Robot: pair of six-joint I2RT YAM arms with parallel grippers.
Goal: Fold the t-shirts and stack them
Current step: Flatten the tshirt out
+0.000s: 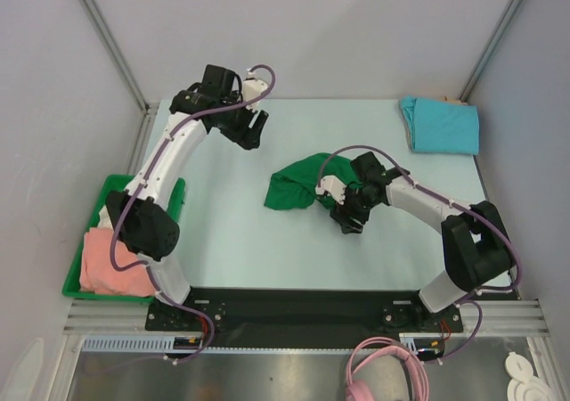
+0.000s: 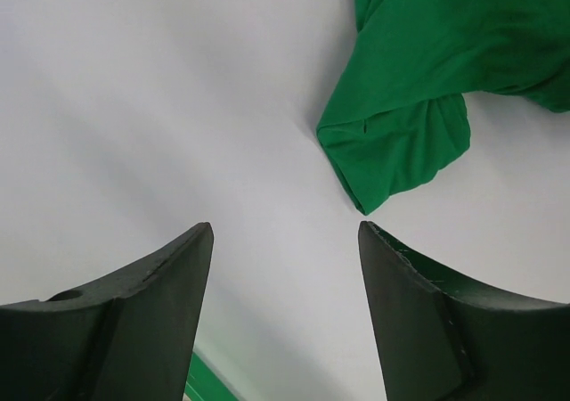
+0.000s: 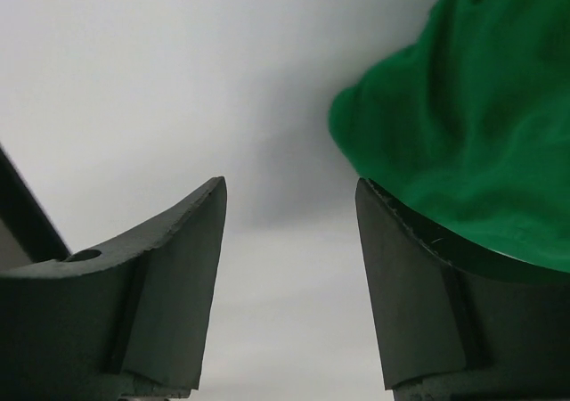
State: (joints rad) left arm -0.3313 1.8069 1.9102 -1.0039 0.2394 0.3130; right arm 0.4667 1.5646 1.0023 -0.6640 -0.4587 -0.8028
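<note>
Left gripper (image 2: pixel 285 230) fingers spread, empty | right gripper (image 3: pixel 289 185) fingers spread, at edge of crumpled dark green t-shirt (image 1: pixel 292 187) | turquoise t-shirt (image 1: pixel 441 125) folded, far-right corner.

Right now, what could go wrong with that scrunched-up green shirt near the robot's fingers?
The green shirt is bunched up, and its cloth is right next to one of the right fingers, so it might snag and get dragged when that arm moves. The left fingers are open over the table, off the shirt, so a one-sided pull would probably crumple it more.
</note>
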